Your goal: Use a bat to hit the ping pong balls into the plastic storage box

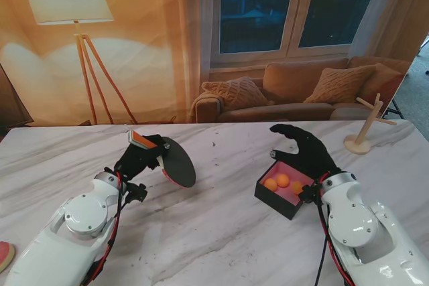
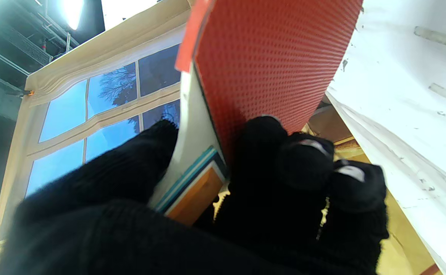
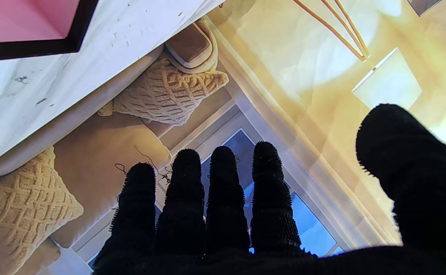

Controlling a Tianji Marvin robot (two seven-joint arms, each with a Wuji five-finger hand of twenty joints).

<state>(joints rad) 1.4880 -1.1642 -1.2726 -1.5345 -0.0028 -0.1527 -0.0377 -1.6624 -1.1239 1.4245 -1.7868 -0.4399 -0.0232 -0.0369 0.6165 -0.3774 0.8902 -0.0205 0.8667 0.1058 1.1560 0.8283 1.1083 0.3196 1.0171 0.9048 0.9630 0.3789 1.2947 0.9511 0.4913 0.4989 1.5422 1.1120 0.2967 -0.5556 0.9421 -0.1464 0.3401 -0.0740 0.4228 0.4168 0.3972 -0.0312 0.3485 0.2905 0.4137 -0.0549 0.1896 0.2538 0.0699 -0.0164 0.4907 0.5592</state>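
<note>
My left hand [image 1: 139, 157] in its black glove is shut on the handle of a ping pong bat [image 1: 178, 162], whose dark round blade points toward the middle of the table. The left wrist view shows the bat's red pimpled face [image 2: 272, 57] and the fingers [image 2: 303, 168] wrapped on the handle. A black storage box [image 1: 284, 186] with a pink inside sits right of centre and holds three orange balls [image 1: 282, 180]. My right hand [image 1: 306, 149] hovers open over the box's far right side, fingers spread. A corner of the box [image 3: 36, 26] shows in the right wrist view.
A wooden peg stand [image 1: 365, 132] stands at the table's far right edge. A pink item [image 1: 4, 254] lies at the near left edge. The marble table top [image 1: 221, 232] runs between my arms.
</note>
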